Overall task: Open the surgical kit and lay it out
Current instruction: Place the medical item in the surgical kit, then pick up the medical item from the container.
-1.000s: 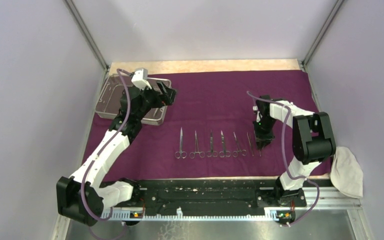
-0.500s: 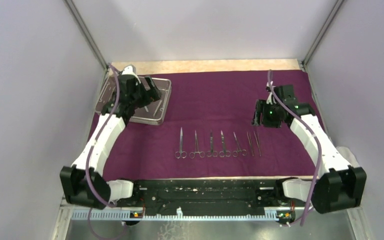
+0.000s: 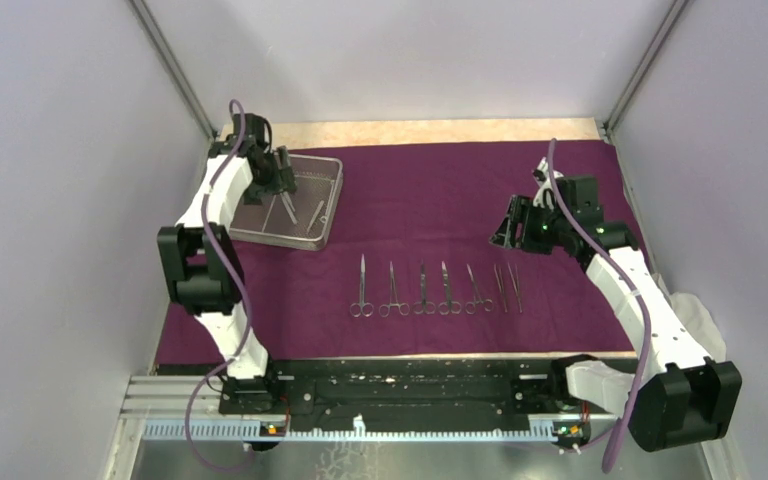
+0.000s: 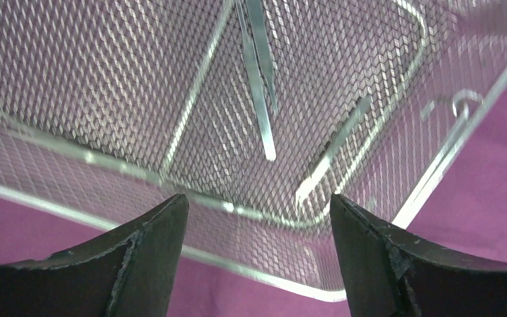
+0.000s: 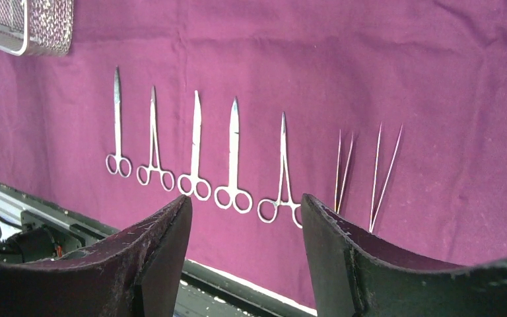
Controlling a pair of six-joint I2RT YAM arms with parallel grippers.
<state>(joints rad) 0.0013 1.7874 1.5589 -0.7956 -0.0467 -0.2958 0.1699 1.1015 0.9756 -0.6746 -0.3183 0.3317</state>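
Left wrist view cuts off scalpel handles in the mesh tray.

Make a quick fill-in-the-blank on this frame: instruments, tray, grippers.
1. The row of instruments on the purple cloth counts ___ pieces.
2. The tweezers lie at the row's ___ end in the top view.
3. The left gripper hovers open over the mesh tray, which holds ___ instruments.
4. The right gripper is open and holds ___.
Missing words: seven; right; three; nothing.
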